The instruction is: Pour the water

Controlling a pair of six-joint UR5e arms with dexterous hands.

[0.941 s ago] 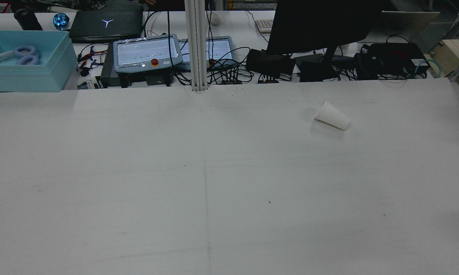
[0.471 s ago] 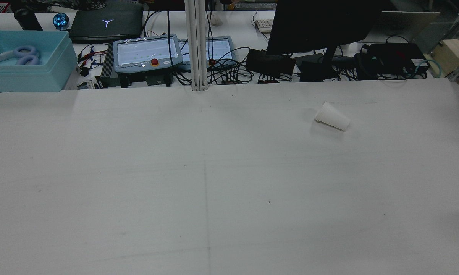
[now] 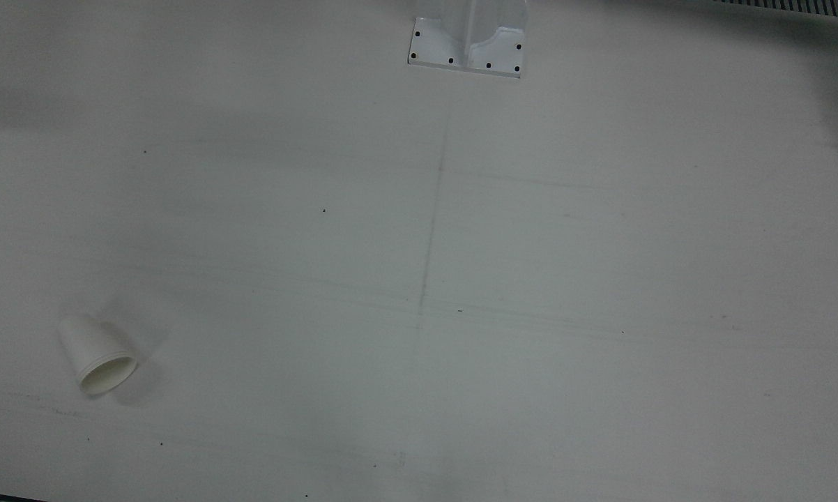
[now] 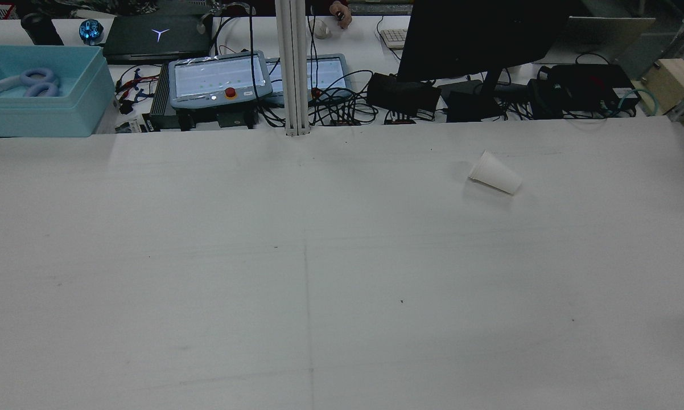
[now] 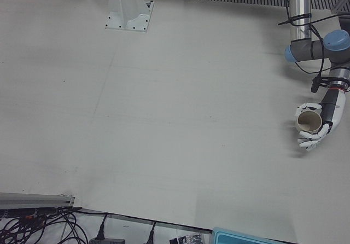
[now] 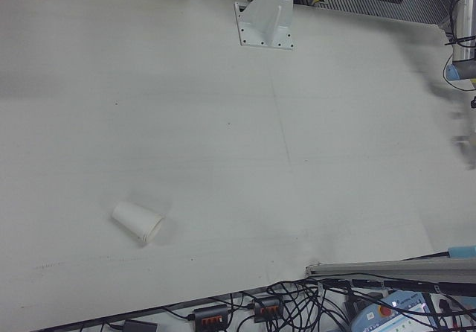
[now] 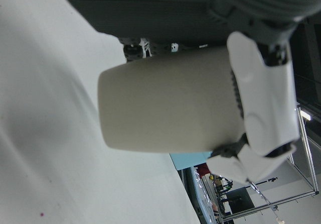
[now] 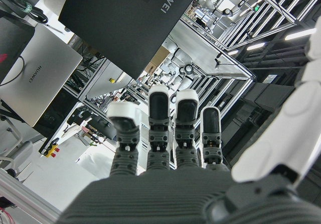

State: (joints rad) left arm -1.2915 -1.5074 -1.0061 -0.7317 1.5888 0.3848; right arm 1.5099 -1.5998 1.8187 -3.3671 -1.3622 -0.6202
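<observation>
Counter: white surface filling most of the rear view; a thin seam runs down its middle; a white mounting base sits at the top centre of the front view.

Left arm: enters at the upper right of the left-front view and hangs down the right edge; no arm shows in the rear view.

Left hand: at the right edge of the left-front view, fingers wrapped round a beige cup; the cup stands roughly upright, its open mouth facing up toward that camera, its long axis near vertical; whether its base touches the counter cannot be told. In the left hand view the same cup lies across the frame, closed base to the left, a white finger pressed over its right end.

Right hand: seen only in its own view; fingers stretched out straight and side by side, grasping nothing; it points at a dark monitor and metal racking.

White paper cup: lying on its side in the upper right of the rear view, alone and well apart from both hands; long axis runs diagonally, rim toward upper left, base toward lower right. In the front view the cup lies at lower left, mouth toward the lower right; in the right-front view likewise at lower left.
</observation>
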